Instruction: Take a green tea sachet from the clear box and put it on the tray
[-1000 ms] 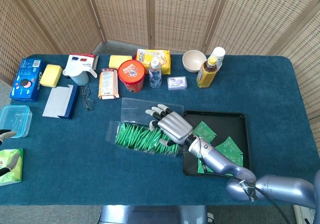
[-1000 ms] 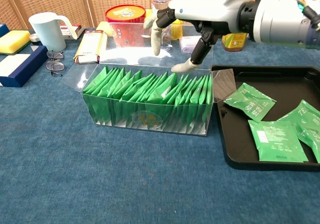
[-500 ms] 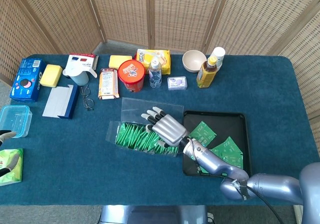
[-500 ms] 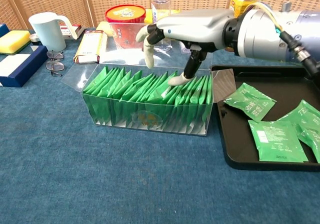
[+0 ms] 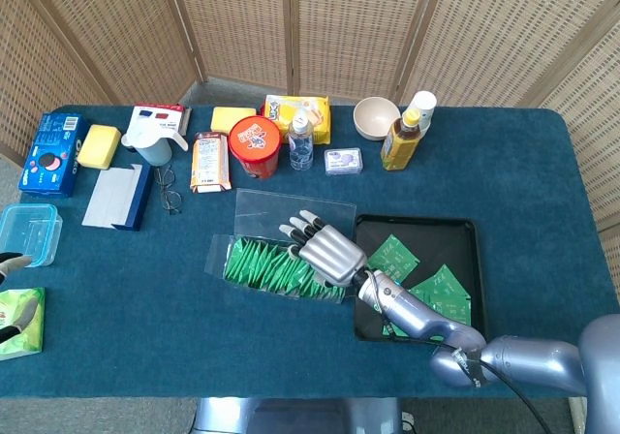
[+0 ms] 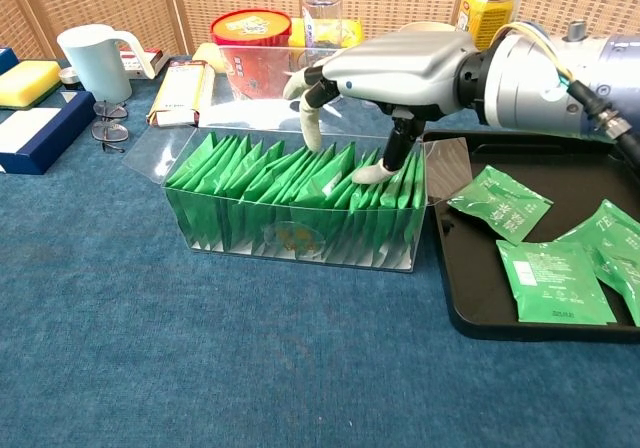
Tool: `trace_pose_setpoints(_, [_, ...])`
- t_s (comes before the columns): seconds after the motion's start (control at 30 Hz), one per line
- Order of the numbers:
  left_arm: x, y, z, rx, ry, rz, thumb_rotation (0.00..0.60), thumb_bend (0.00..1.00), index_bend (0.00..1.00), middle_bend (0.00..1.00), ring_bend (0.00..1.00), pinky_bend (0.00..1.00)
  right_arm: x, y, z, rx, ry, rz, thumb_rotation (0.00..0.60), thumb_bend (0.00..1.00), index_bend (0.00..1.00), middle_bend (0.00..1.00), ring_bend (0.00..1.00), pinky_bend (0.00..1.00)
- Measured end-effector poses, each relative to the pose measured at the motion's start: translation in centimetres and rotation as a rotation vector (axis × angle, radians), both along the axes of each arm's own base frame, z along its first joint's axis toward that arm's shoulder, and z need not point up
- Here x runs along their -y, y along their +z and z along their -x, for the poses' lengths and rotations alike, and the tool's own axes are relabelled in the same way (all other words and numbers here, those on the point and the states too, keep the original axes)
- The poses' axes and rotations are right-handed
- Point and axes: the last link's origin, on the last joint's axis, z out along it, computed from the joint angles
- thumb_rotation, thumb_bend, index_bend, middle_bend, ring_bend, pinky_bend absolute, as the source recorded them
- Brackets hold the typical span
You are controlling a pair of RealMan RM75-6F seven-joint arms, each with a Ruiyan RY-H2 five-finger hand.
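Note:
The clear box [image 5: 281,264] [image 6: 290,238] stands mid-table, packed with upright green tea sachets [image 6: 260,173]. Over its right half hovers my right hand [image 5: 325,245] [image 6: 390,68], palm down and fingers spread. Its thumb tip touches the sachet tops near the right end, and one finger [image 6: 311,126] points down at the back wall; nothing is held. To the right, the black tray [image 5: 465,231] [image 6: 470,318] holds several loose green sachets [image 6: 500,200]. Only fingertips of my left hand [image 5: 14,260] show, at the table's left edge, apart and holding nothing.
Behind the box stand a red tub [image 5: 255,145], a water bottle [image 5: 301,139], a small case [image 5: 344,161], a bowl [image 5: 376,117] and a tea bottle [image 5: 405,134]. A white jug [image 6: 92,60], glasses [image 5: 170,190] and a blue box [image 5: 116,197] lie left.
My right hand has dropped lower over the box. Its thumb tip now rests on the sachet tops near the right end. The left hand has not moved.

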Motion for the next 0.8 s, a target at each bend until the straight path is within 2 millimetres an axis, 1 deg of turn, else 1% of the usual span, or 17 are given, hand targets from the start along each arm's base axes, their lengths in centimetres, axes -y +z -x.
trace_pose_setpoints(0.47, [0.1, 0.1, 0.1, 0.005, 0.004, -0.001, 0.600, 0.31, 0.26, 0.25, 0.20, 0.30, 0.1, -1.0, -0.5, -0.021, 0.018, -0.006, 0.600, 0.29, 0.36, 0.12, 0.08, 0.04])
trace_pose_setpoints(0.8, [0.0, 0.0, 0.2, 0.006, 0.005, 0.003, 0.600, 0.31, 0.26, 0.25, 0.20, 0.30, 0.3, -1.3, -1.0, -0.017, 0.016, -0.005, 0.600, 0.29, 0.40, 0.14, 0.08, 0.04])
